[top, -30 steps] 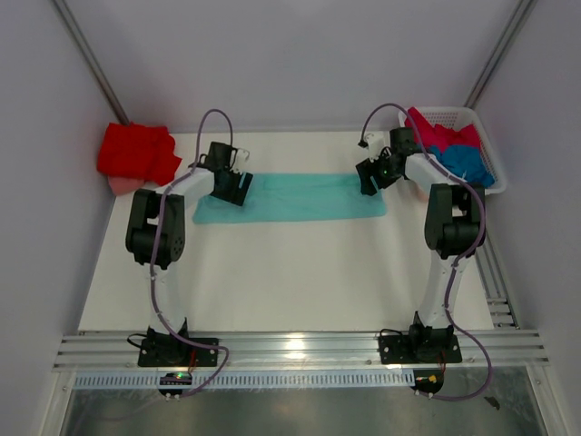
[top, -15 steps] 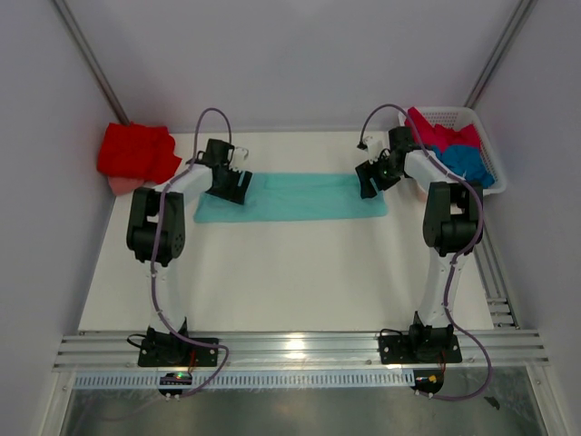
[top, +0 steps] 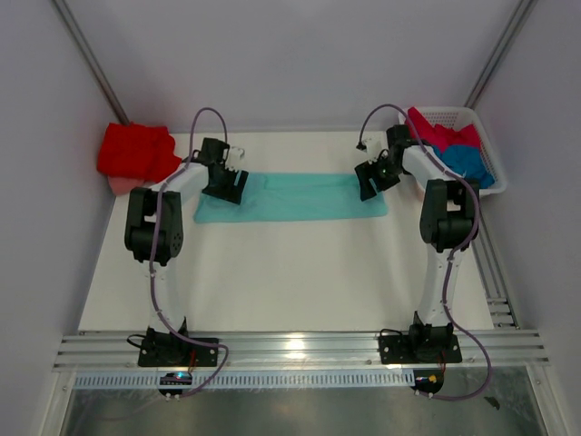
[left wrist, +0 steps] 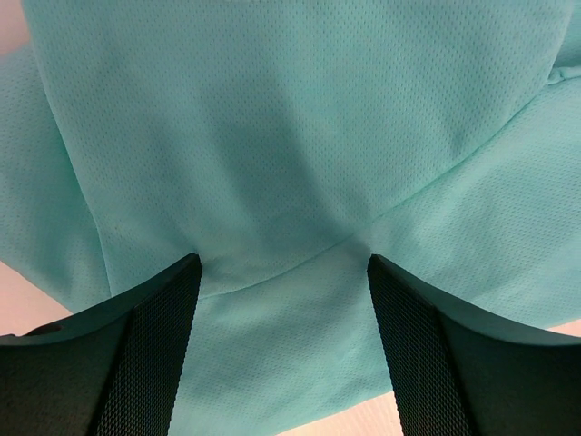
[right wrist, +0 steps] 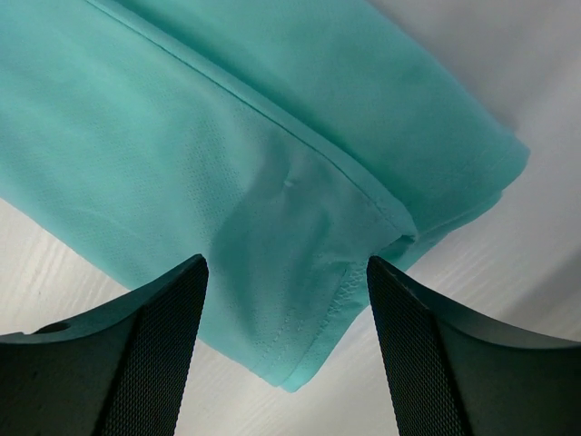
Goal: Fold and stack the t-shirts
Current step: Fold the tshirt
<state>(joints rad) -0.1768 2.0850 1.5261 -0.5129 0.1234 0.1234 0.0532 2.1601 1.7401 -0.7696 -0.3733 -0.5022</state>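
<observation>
One mint shirt (top: 290,197) folded to strip on tabletop (top: 290,272); red shirt (top: 136,153) far left; pink shirt (top: 436,134), blue shirt (top: 467,163) unfolded in basket (top: 458,111). Left hand (top: 231,184), right hand (top: 370,179) wide open, empty, over strip ends.

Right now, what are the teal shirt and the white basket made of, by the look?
Teal shirt: soft knit, likely a synthetic sports mesh; fine pinhole weave, matte, with a stitched hem in the right wrist view. White basket: probably moulded plastic; slotted walls and a smooth rim, though it is small in the top view.
</observation>
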